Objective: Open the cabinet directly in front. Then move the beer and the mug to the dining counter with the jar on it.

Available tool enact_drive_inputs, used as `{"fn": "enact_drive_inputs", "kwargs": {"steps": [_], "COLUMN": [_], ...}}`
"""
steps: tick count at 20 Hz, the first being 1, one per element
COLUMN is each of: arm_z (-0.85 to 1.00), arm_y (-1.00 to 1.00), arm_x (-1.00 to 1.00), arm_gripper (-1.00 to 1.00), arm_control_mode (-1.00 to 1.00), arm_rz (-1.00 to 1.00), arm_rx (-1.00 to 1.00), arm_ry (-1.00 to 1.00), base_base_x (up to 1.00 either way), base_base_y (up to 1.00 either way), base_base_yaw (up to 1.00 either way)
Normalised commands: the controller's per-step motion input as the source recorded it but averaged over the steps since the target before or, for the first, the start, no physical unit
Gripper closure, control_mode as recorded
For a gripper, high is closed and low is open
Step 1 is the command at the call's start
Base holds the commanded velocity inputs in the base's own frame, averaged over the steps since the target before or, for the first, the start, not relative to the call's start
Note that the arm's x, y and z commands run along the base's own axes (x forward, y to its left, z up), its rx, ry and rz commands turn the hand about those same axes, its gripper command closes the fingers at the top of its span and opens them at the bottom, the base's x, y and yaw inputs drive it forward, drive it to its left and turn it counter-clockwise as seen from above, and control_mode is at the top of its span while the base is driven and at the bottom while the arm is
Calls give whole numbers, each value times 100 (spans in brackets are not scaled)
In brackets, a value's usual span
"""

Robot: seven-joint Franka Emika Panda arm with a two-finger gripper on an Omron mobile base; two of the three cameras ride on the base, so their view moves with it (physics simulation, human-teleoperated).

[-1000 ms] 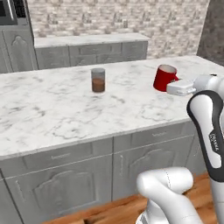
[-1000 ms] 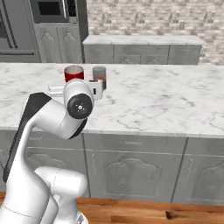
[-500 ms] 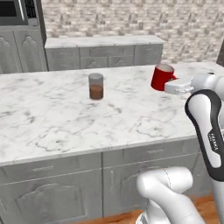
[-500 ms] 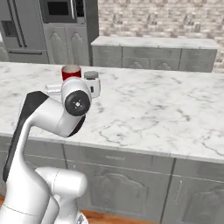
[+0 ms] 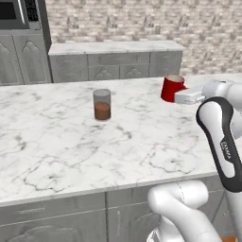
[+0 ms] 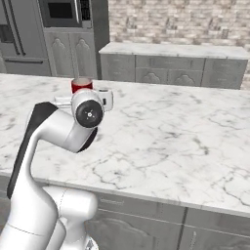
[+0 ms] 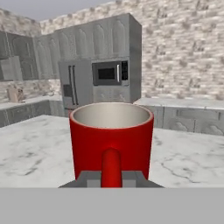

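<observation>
My gripper (image 7: 111, 178) is shut on the handle of the red mug (image 7: 111, 135). The mug stays upright, with its open mouth showing a pale inside. In the left base view the mug (image 5: 172, 87) hangs well above the white marble dining counter (image 5: 71, 156), at the tip of my gripper (image 5: 177, 98). Its base is clear of the marble. The jar (image 5: 101, 104), clear glass with brown contents, stands on the same counter, well left of the mug. The right base view has the mug (image 6: 81, 84) just behind my arm's wrist. The beer and the cabinet are out of view.
Beyond the dining counter (image 6: 171, 136) runs a back counter (image 5: 113, 47) over grey base cabinets against a brick wall. A tall grey unit with a microwave (image 6: 61, 10) and a fridge (image 6: 10, 34) stands at the far left.
The whole picture has shifted in both base views, so the base has driven closer to the counter. The mug has stayed in the shut gripper.
</observation>
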Motion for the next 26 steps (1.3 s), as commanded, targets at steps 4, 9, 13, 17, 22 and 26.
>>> {"fn": "enact_drive_inputs", "kwargs": {"steps": [4, 9, 13, 17, 22, 26], "arm_z": [-60, -18, -31, -56, -56, -54], "arm_y": [-5, 20, 34, 19, -1, 0], "arm_x": [0, 11, 70, 97, 100, 93], "arm_gripper": [100, 100, 100, 100, 100, 100], "arm_control_mode": [-100, -100, -100, -100, -100, -100], "arm_rz": [19, 6, 1, 1, 1, 3], "arm_rx": [-18, -7, -11, 0, 0, 1], "arm_ry": [34, 2, 3, 14, 6, 2], "base_base_x": [0, 0, 0, 0, 0, 0], "base_base_y": [0, 0, 0, 0, 0, 0], "base_base_yaw": [0, 0, 0, 0, 0, 0]}}
